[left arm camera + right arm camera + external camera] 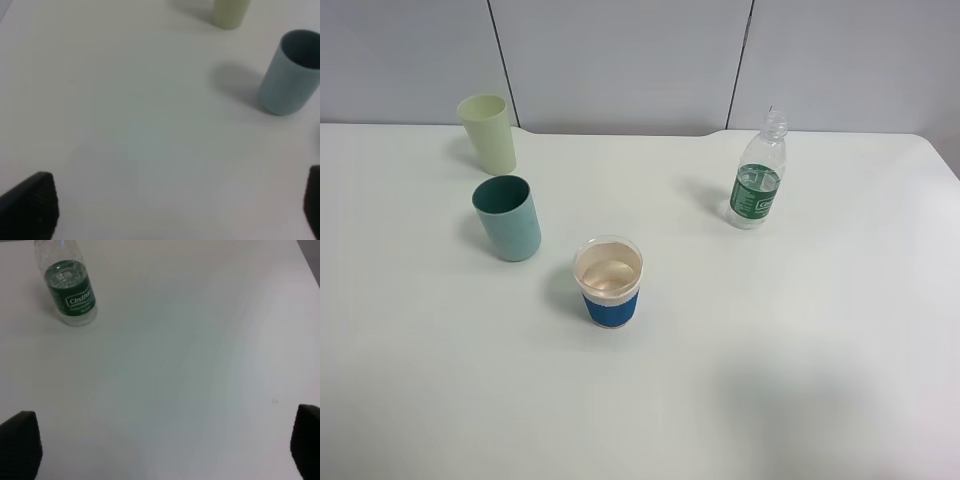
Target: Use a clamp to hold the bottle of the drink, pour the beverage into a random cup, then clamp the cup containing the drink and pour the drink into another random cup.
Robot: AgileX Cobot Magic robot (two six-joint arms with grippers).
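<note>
A clear plastic bottle (758,175) with a green label stands uncapped at the back right of the white table; it also shows in the right wrist view (68,285). A white cup with a blue sleeve (609,282) stands near the middle and holds pale liquid. A teal cup (507,217) stands to its left, also in the left wrist view (291,71). A pale green cup (488,133) stands at the back left, its base showing in the left wrist view (230,12). My left gripper (175,205) and right gripper (165,445) are open and empty, away from all objects.
The white table (800,330) carries only the bottle and three cups. A grey panelled wall (620,60) runs behind the table's back edge. Neither arm shows in the high view.
</note>
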